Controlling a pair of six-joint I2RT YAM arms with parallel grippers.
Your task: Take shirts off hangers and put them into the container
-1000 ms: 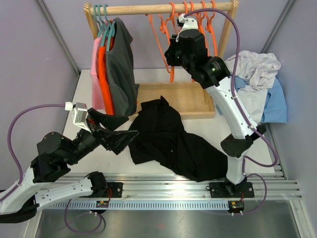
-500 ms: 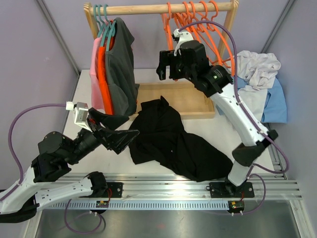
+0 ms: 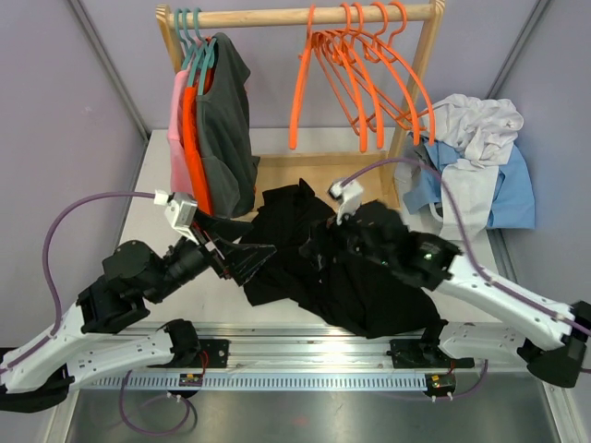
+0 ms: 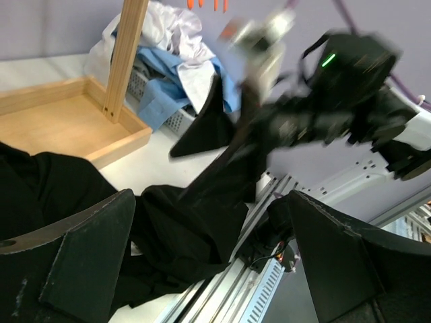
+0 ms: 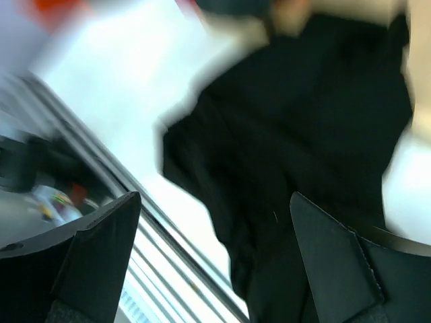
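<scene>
A black shirt (image 3: 323, 268) lies crumpled on the table in front of the rack. My left gripper (image 3: 247, 262) stands open at the shirt's left edge; in the left wrist view the black shirt (image 4: 182, 229) lies below the gap between the fingers. My right gripper (image 3: 319, 247) hovers open well above the shirt's middle, and the blurred right wrist view shows black shirt (image 5: 303, 134) beneath it. Pink, orange and dark grey shirts (image 3: 222, 129) hang on teal hangers (image 3: 189, 28). Several empty orange hangers (image 3: 360, 74) hang on the rail. White and light blue shirts (image 3: 476, 152) fill the container (image 4: 176, 121).
The wooden rack's flat tray base (image 3: 314, 180) sits behind the black shirt, with its right post (image 3: 420, 65) next to the container. A metal rail (image 3: 305, 346) with the arm bases runs along the near edge. Purple walls close in both sides.
My right arm swung down from the rail to well above the black shirt, and its gripper opened. The orange hangers now hang free. My left gripper shifted slightly right.
</scene>
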